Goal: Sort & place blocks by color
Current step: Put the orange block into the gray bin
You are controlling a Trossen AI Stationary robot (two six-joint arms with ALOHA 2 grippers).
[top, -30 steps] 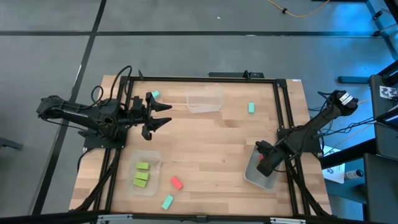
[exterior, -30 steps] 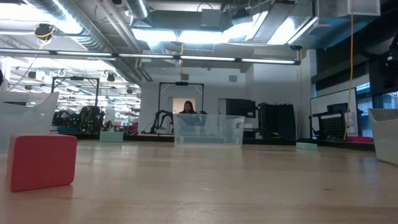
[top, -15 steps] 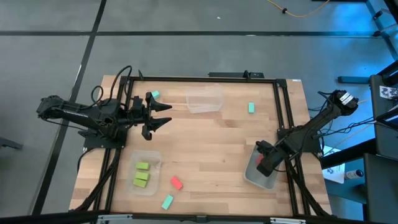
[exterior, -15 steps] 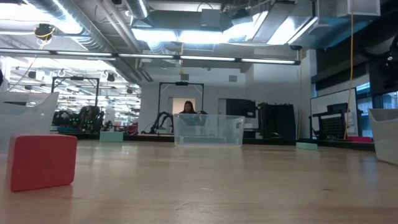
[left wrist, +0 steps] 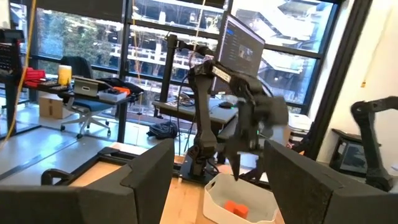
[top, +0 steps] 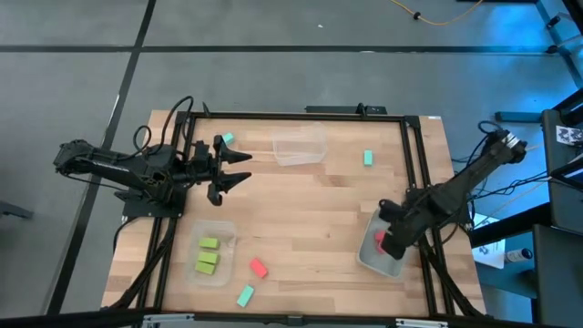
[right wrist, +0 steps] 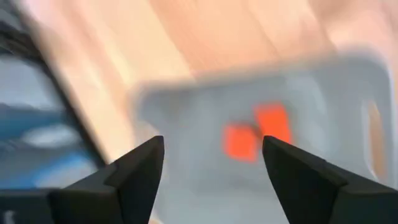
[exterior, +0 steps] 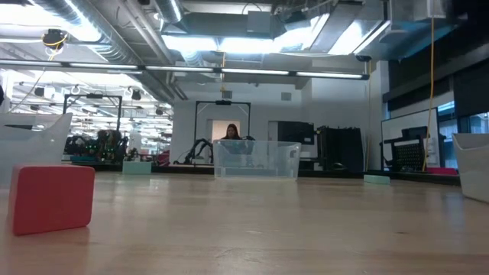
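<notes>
In the high view, three lime green blocks lie in a clear tub near the table's near-left corner. Two red-pink blocks lie in another tub at the near right, and my right gripper is rising open well above them. A third red-pink block lies flat on the table, large in the low view. Teal blocks lie near the near edge, at the far right and at the far left. My left gripper is open, held level near the far-left teal block.
A third clear tub stands at the middle of the far edge, also in the low view. A black frame runs along the table's sides. Bare wood lies across the table's middle. A person shows far off in the room.
My right gripper has risen over the right tub, and a red-pink block now shows beside it in the high view. The left arm and the other blocks have kept still.
</notes>
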